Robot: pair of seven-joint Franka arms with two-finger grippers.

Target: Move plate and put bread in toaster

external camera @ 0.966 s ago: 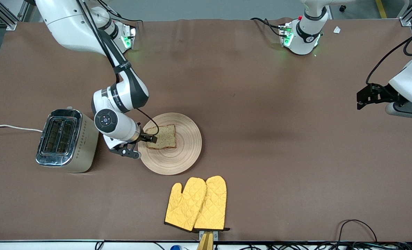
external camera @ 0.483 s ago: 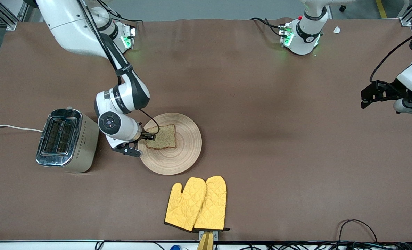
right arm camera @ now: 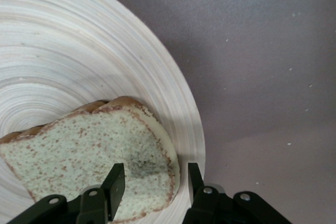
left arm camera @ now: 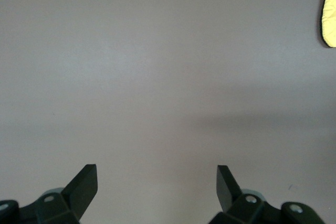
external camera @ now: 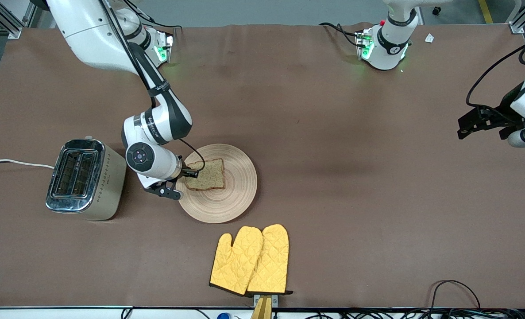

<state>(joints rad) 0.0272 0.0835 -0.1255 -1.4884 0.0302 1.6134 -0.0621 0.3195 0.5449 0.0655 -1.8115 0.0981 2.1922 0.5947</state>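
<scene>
Right gripper (external camera: 191, 173) straddles the bread (external camera: 207, 174) corner on the plate (external camera: 236, 195), jaws not yet clamped; left gripper (left arm camera: 156, 187) waits open; toaster (external camera: 83, 177) empty

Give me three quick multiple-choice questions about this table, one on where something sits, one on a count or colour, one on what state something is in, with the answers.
1. Where is the bread?
A. in a slot of the toaster
B. on the plate
C. on the mitts

2. How many yellow oven mitts lie on the table?
A. one
B. two
C. three

3. How are the left gripper's fingers?
A. spread apart with nothing between them
C. shut on the plate
B. shut on a mitt

Answers:
1 B: the slice lies on the plate, beside the toaster, and the right gripper has a finger on each side of its corner.
2 B: two mitts lie side by side, nearer the front camera than the plate.
3 A: the left gripper hangs open over bare tabletop.
</scene>
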